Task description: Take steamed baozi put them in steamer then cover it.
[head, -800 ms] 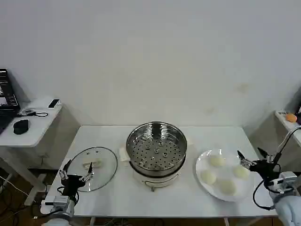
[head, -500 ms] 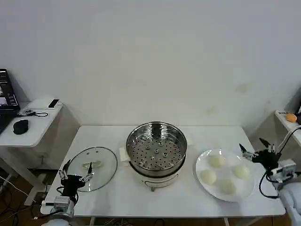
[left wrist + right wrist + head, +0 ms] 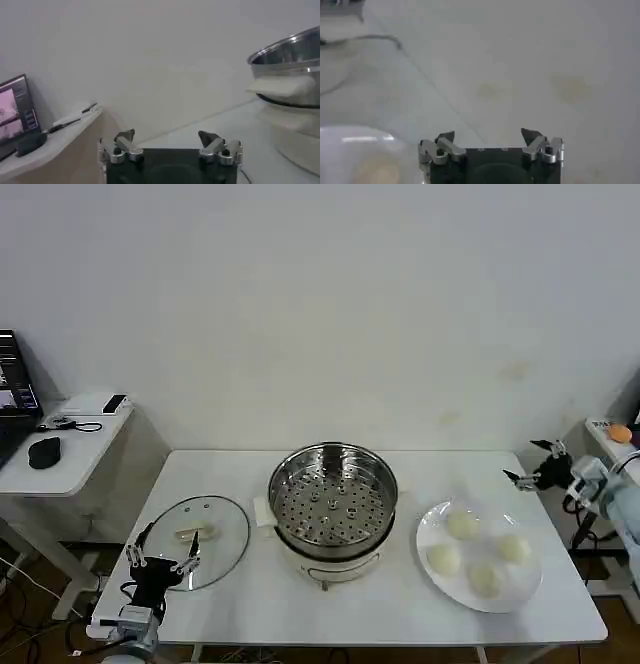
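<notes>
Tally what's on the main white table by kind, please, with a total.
Steamed baozi on the plate: 4
Steamer: 1
Glass lid: 1
White plate: 1
Total: 7
Both grippers, left gripper and right gripper, hold nothing.

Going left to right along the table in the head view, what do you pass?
Left claw → glass lid → steamer → plate holding four buns → right claw, raised beyond the table's right edge.
</notes>
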You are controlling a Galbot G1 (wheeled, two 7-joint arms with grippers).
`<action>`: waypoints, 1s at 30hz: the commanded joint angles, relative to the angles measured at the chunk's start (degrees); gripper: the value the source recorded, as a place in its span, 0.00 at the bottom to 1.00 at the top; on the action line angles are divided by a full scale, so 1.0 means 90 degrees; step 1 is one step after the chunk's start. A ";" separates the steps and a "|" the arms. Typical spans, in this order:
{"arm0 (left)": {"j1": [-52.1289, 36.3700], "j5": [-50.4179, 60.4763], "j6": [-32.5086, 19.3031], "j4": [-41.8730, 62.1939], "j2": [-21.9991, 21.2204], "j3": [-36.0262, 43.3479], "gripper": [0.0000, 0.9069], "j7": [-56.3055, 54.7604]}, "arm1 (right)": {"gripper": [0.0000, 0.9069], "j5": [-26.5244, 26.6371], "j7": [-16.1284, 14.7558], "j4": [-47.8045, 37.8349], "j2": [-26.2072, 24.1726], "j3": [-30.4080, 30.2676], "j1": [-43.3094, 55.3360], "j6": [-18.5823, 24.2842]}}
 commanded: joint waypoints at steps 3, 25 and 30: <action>0.0059 0.0116 0.0009 -0.0144 -0.0053 -0.0033 1.00 0.0034 | 1.00 -0.2544 -0.2961 -0.1249 -0.0003 -0.2237 0.2913 0.0205; 0.0201 -0.0065 0.0282 -0.0428 -0.0213 -0.0302 1.00 0.0089 | 1.00 -0.2985 -0.3614 -0.1882 0.0518 -0.4992 0.3766 0.0658; 0.0215 -0.0060 0.0302 -0.0389 -0.0226 -0.0360 1.00 0.0084 | 1.00 -0.2829 -0.3634 -0.1886 0.0561 -0.4902 0.3538 0.0560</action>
